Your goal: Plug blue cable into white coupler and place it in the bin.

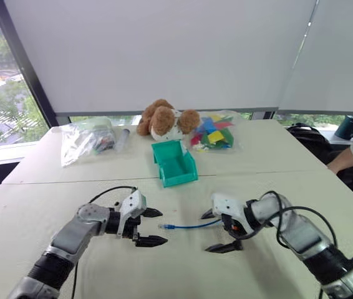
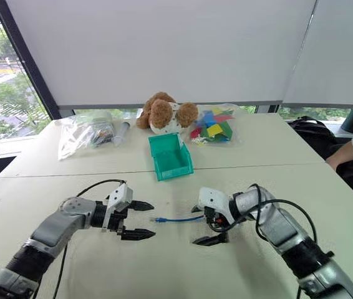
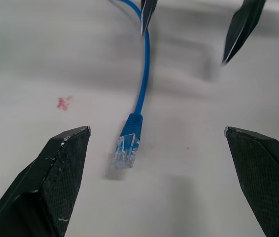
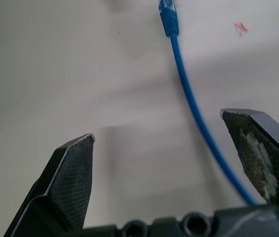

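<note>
The tabletop (image 1: 33,205) carries the bin (image 1: 175,163) as landmark. Nearer the robot than the bin, the blue cable (image 1: 192,226) lies flat between the left gripper (image 1: 149,227) and the right gripper (image 1: 217,231), both with jaws spread and empty. The cable looks light, limp and thin; its rigid clear plug (image 3: 126,150) seems the surest hold.

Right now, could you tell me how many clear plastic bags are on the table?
2. One clear bag lies at the far left of the table, left of the teddy bear. The other, holding colourful pieces, lies right of the bear. More could be hidden behind the bear.
</note>
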